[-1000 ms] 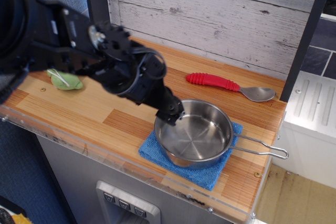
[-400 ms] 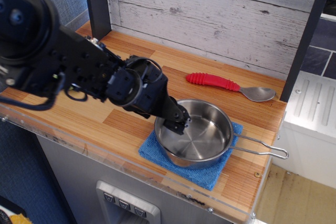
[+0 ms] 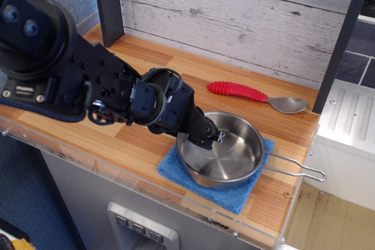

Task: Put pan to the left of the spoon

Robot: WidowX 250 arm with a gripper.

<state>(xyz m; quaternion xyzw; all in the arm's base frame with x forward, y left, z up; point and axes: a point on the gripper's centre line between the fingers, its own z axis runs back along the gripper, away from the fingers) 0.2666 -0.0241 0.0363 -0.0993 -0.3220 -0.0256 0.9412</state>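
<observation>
The shiny steel pan sits on a blue cloth at the front right of the wooden counter. Its wire-loop handle points right. My gripper reaches in from the left, with its fingers closed over the pan's left rim. The pan looks slightly tilted and nudged right on the cloth. The spoon lies behind the pan near the back wall, its red ribbed handle to the left and its silver bowl to the right.
The black arm covers the left half of the counter. A white plank wall stands behind, with a dark post at the back left. The counter's right edge drops off just before the end of the pan handle.
The arm has swung lower over the left of the counter. The gripper has settled onto the pan's left rim, and the pan with its handle has shifted slightly right.
</observation>
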